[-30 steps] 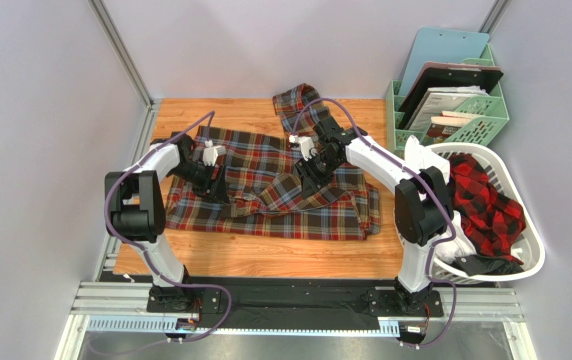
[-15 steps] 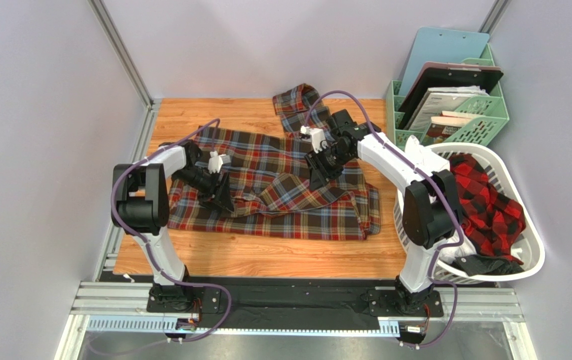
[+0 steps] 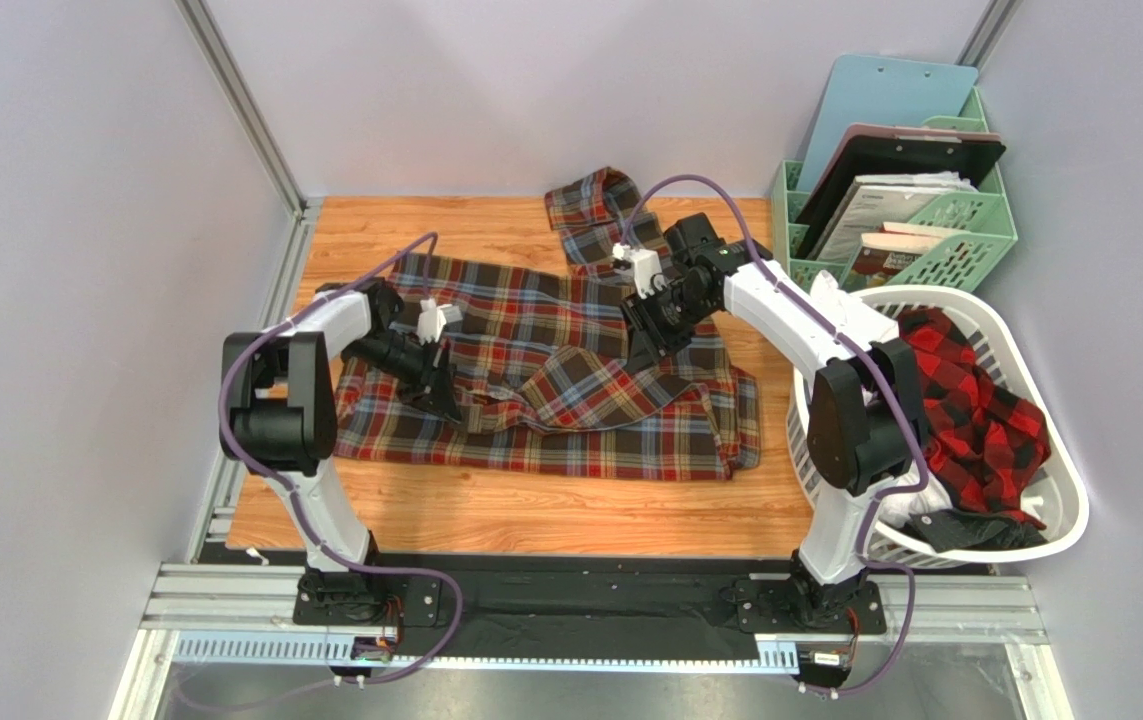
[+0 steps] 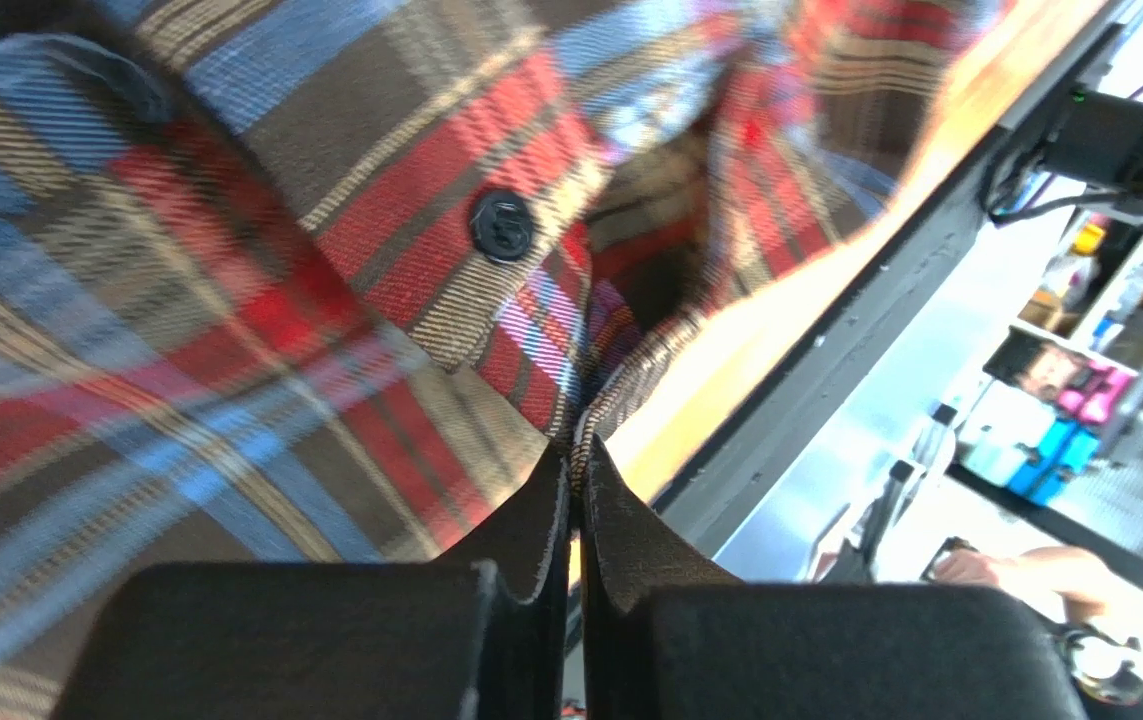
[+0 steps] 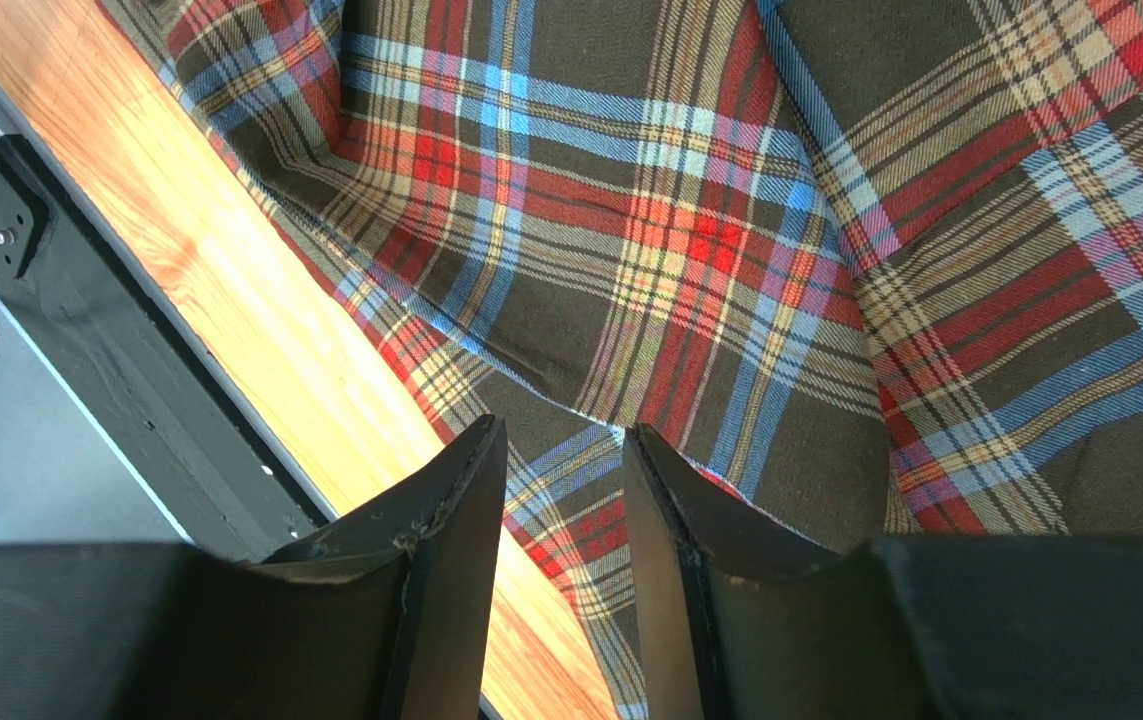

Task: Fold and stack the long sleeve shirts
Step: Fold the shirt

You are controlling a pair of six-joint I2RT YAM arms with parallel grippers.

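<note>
A brown-olive tartan long sleeve shirt (image 3: 562,393) lies spread on the wooden table (image 3: 532,518), one sleeve (image 3: 592,203) trailing to the back. My left gripper (image 3: 447,402) is at the shirt's left part. In the left wrist view its jaws (image 4: 580,458) are shut on a thin folded edge of that shirt, near a dark button (image 4: 502,225). My right gripper (image 3: 646,339) hovers over the shirt's upper right, and its fingers (image 5: 565,438) stand open with plaid cloth (image 5: 652,240) beneath them. A red-and-black check shirt (image 3: 975,405) lies in the basket.
A white laundry basket (image 3: 1061,495) stands at the table's right edge. A green organiser (image 3: 968,240) with clipboards and papers stands at the back right. Grey walls enclose the left and back. A black rail (image 3: 592,593) runs along the near edge.
The left gripper has closed on the shirt's edge after shifting slightly right. The right gripper has moved back and to the right over the shirt.
</note>
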